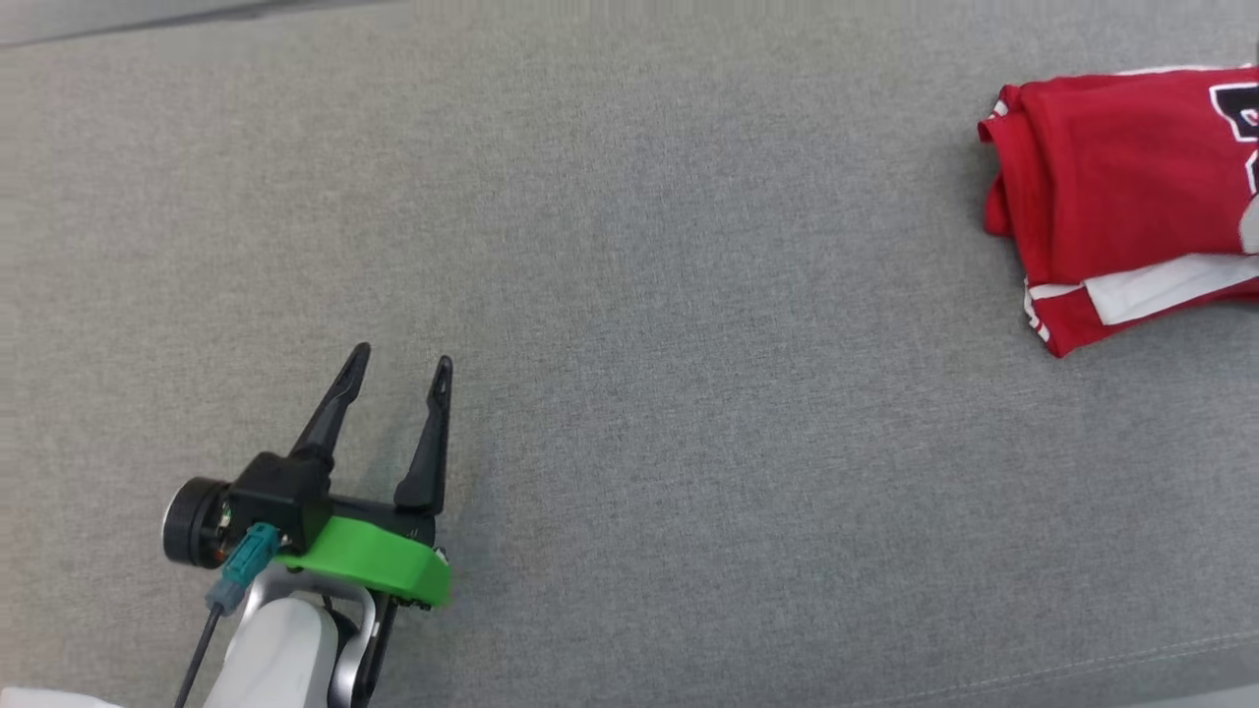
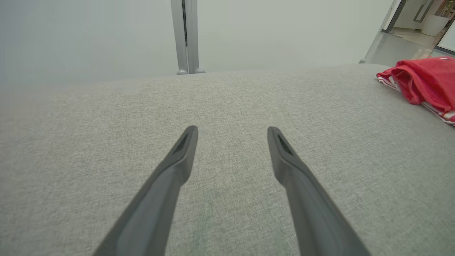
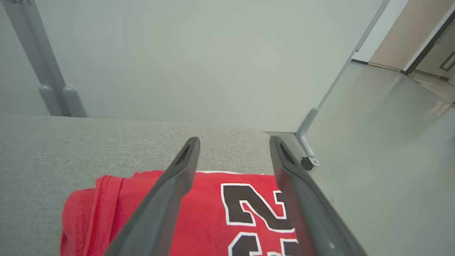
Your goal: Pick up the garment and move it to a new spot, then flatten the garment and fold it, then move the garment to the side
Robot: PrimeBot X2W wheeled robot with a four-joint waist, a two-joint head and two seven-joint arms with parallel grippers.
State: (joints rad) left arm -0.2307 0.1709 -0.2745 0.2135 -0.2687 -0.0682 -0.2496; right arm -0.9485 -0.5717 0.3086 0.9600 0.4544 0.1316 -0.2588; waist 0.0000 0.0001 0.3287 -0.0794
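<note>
Left end effector [image 1: 403, 354] and right end effector [image 3: 234, 139] gape; one folded garment [image 1: 1111, 187].

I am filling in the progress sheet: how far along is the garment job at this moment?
Done, it seems: the red jersey lies folded near the right end of the grey cushion, off to the side. In hand: nothing. The right gripper hangs open above the jersey, and the left gripper is open, far from it. Left: probably only drawing the right arm away.
</note>
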